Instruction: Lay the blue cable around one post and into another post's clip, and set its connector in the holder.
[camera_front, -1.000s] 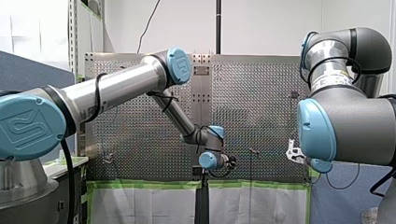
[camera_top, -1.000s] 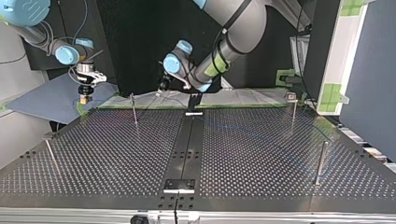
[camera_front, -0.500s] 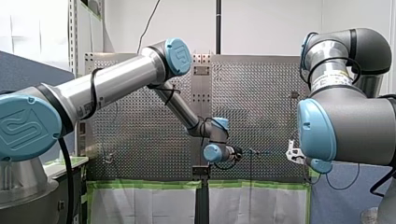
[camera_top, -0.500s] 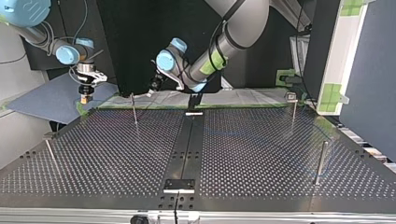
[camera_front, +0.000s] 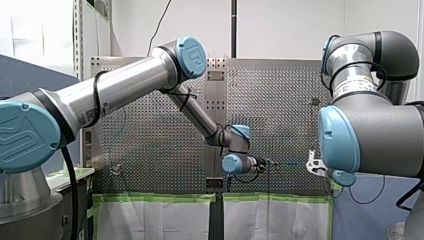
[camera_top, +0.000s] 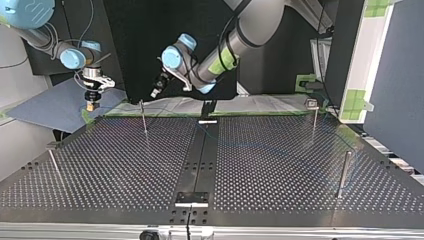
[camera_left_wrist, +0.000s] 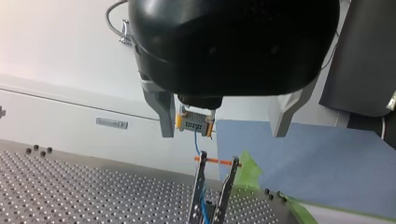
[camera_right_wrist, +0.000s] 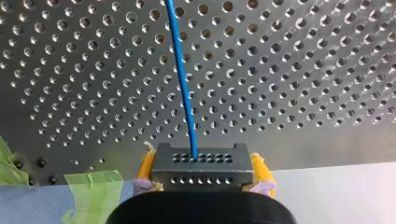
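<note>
My right end effector (camera_right_wrist: 201, 164) is clamped on the dark grey rectangular connector block (camera_right_wrist: 201, 179), with its yellow pads against the block's two short sides. The thin blue cable (camera_right_wrist: 183, 88) leaves the block's face and runs straight ahead of that end effector over the perforated metal surface (camera_right_wrist: 289, 70). In the top view this end effector hangs at about ten o'clock, just off the surface's far corner.

My left end effector (camera_left_wrist: 223, 133) stands wide, its two metal fingers well apart with nothing between them. Ahead of it, framed by those fingers, is the held connector block. From the block the blue cable drops towards a forked metal post (camera_left_wrist: 198, 196) that has a thin orange bar (camera_left_wrist: 217, 161) across its prongs. The cable shows again low between the prongs, though I cannot tell whether it is seated there.

The free stretch therefore has its long axis running from the block down to the fork, and the open fingers' gap lies across that axis. In the top view my left end effector sits at about eleven o'clock. My right end effector is at nine o'clock from it, and a slim post is at roughly seven o'clock.

I judge the left arm to be the only free one, and the one placed to reach forward and pinch that stretch. The cable's run over the rest of the surface is too faint to trace.
</note>
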